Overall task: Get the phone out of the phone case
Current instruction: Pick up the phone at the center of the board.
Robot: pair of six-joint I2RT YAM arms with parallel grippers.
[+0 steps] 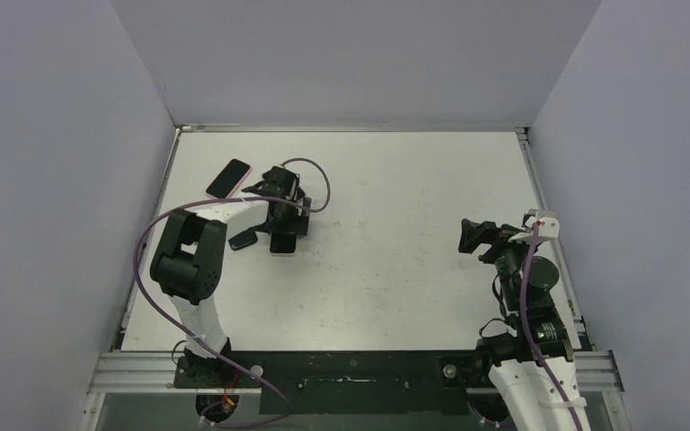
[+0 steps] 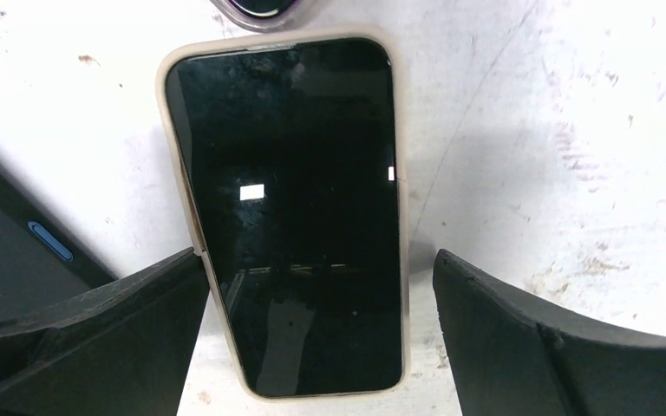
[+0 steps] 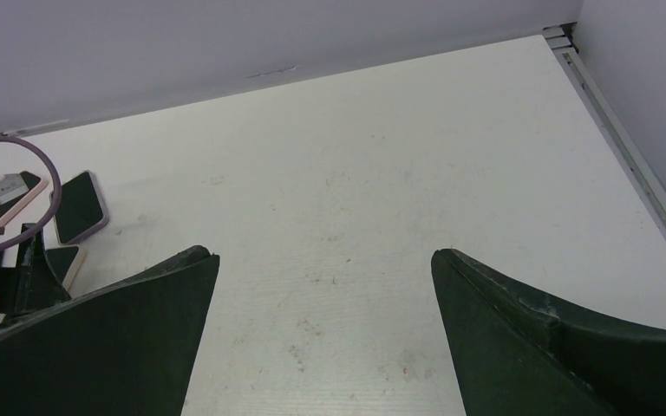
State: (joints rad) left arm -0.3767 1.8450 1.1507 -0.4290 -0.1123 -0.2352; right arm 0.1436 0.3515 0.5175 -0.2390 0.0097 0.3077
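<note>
We hold our left gripper (image 2: 316,260) spread wide, its fingers (image 2: 104,338) straddling the phone (image 2: 295,217). The phone lies screen up on the table (image 2: 572,130), inside its pale phone case (image 2: 170,113). One fingertip sits just beside the case's rim; we cannot tell if it touches. A dark device (image 2: 9,251) lies alongside, and a second device (image 2: 260,7) just beyond the case's far end. Our right gripper (image 3: 323,256), also spread, hovers well apart over bare table, holding nothing.
</note>
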